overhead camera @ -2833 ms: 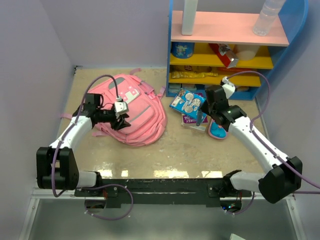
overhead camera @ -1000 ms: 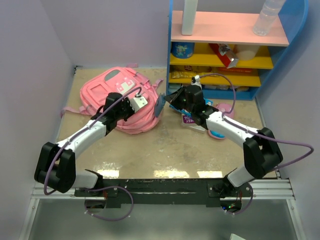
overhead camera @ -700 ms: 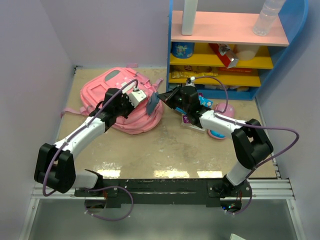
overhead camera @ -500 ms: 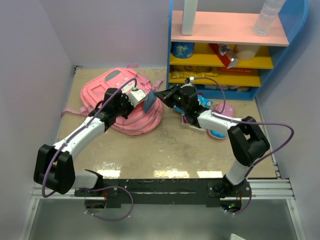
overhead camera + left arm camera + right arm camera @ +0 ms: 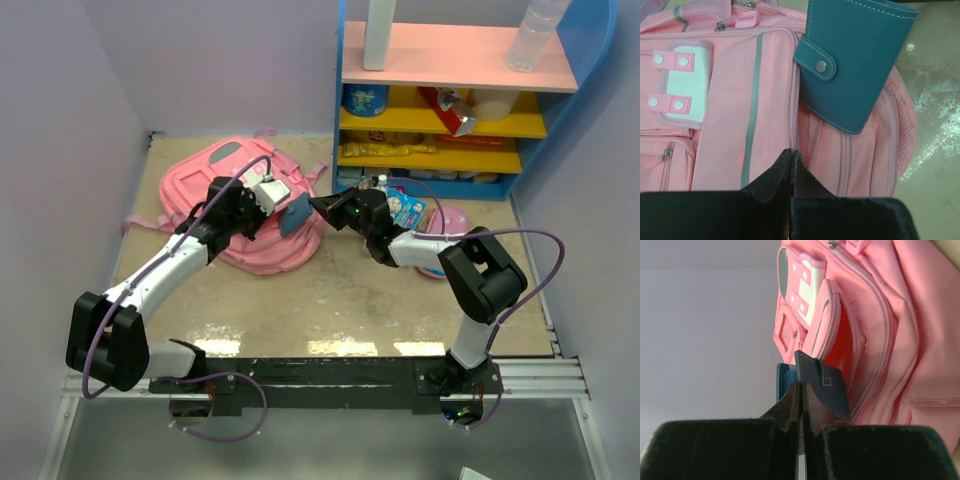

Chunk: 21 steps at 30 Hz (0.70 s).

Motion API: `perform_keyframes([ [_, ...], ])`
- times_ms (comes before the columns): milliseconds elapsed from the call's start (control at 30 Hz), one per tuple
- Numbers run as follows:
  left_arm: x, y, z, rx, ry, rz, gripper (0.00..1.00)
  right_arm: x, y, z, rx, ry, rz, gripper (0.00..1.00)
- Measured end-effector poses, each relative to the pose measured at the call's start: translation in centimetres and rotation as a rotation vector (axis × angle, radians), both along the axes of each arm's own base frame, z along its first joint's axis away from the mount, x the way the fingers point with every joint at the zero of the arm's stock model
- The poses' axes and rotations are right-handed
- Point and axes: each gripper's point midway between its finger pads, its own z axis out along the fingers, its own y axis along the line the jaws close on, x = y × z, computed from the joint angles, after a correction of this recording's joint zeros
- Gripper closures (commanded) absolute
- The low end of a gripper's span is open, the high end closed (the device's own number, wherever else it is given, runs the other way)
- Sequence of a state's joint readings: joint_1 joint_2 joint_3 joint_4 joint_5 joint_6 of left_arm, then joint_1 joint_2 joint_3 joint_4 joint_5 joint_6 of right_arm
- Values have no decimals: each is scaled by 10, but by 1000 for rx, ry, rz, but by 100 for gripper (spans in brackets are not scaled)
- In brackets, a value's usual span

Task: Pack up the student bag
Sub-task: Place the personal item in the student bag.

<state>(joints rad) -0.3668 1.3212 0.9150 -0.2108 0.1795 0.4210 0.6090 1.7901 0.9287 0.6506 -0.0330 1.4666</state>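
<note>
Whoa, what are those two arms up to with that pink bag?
They are packing a pink backpack. The left tool pinches the fabric at the edge of a front pocket, and in the right wrist view that pocket gapes open. The right tool grips a teal snap wallet and holds it right at the opening. The wallet is not inside yet.

No text I can read. Blue tin [image 5: 364,100] inside shelf [image 5: 450,55]: pale label, print too small. Booklet [image 5: 405,207] on tabletop [image 5: 330,295] just in front of shelf: colourful cover, lettering blurred. Left of shelf, student bag [image 5: 730,100] patch and teal wallet [image 5: 852,60]: no lettering seen from my wrists.
</note>
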Motion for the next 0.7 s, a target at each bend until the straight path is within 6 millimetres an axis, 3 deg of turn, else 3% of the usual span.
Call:
perform_keyframes([
  [200, -1, 1, 2, -1, 8, 4, 100, 2, -4, -14, -31, 42, -47, 100],
  [533, -3, -3, 7, -24, 25, -6, 100, -10, -10, -74, -234, 239, -76, 100],
  [700, -4, -5, 9, -31, 32, -18, 100, -11, -6, -87, -264, 271, -65, 100],
])
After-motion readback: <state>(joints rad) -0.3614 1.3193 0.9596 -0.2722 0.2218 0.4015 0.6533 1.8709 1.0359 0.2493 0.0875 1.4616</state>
